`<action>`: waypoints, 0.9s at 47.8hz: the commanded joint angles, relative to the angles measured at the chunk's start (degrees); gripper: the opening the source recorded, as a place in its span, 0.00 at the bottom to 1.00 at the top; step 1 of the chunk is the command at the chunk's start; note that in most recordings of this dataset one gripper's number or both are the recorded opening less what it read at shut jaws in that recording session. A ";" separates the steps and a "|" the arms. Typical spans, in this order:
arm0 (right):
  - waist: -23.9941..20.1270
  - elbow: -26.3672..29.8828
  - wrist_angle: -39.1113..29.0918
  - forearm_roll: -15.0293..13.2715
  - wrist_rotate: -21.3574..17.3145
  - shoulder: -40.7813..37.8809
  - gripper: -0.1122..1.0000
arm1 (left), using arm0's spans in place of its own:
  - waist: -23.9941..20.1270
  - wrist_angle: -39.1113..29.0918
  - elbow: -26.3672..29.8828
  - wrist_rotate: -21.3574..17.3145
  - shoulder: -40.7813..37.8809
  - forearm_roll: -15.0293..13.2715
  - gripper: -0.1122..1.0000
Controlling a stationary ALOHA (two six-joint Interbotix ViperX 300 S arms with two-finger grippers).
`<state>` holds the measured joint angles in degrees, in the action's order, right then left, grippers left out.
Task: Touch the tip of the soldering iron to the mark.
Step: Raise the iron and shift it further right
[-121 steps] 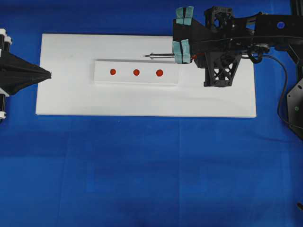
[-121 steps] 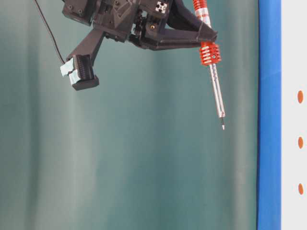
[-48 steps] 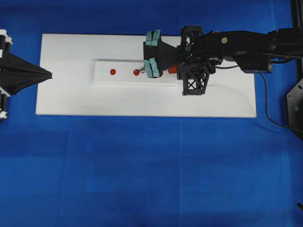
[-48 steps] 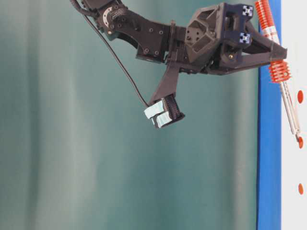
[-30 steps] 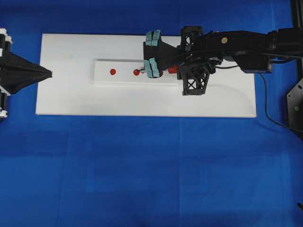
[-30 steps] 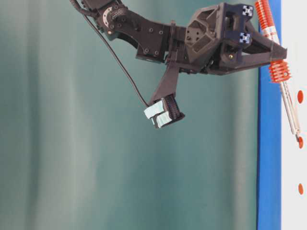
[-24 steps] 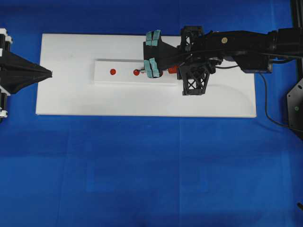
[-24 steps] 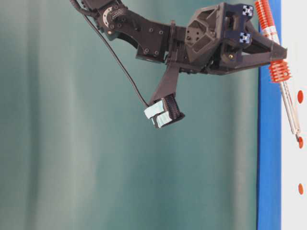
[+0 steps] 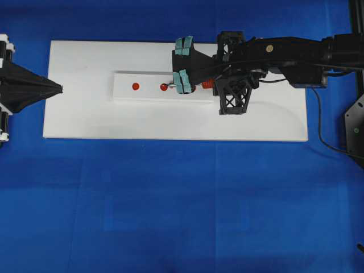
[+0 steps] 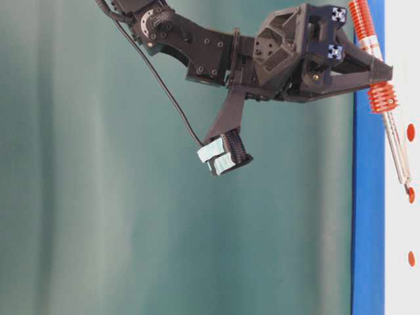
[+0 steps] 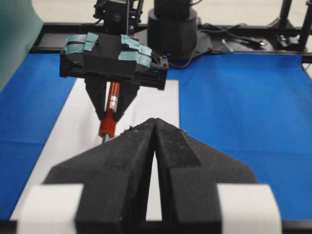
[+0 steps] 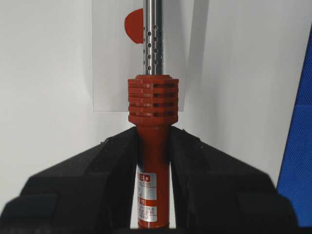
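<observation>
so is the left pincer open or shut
Shut: in the left wrist view the black left pincer has both foam-covered fingers pressed together along one thin seam, holding nothing.

A large flat white rectangular board [image 9: 85, 122] lies on a bright blue cloth [image 9: 182, 205] that spreads out past it on every side. Behind the board, a smooth teal-green backdrop [image 10: 131, 230] rises. Beyond the board's far end, a black metal frame rail [image 11: 234, 46] carries loose black cables [image 11: 243, 41].
</observation>
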<state>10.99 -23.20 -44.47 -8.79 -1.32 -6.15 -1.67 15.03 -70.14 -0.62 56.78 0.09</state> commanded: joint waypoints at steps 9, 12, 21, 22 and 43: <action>0.00 0.88 0.09 0.09 -0.18 0.88 0.16 | -0.18 0.70 0.62 0.00 -0.26 0.00 0.10; 0.00 0.97 -0.09 0.00 -0.18 1.05 0.16 | -0.09 0.70 0.62 0.00 -0.18 0.00 0.10; 0.09 1.85 -2.29 -0.35 -0.18 3.78 0.16 | -0.09 0.70 0.62 0.00 -0.18 0.00 0.10; 0.09 2.11 -2.55 -0.35 -0.18 4.31 0.16 | -0.18 0.70 0.62 0.00 -0.09 0.00 0.10; 0.09 9.32 -14.59 -5.54 -0.26 13.01 0.16 | -0.09 0.70 0.70 0.09 0.00 0.09 0.10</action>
<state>10.99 -16.17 -57.74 -13.45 -1.49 4.83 -1.67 15.03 -70.14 -0.62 56.95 0.09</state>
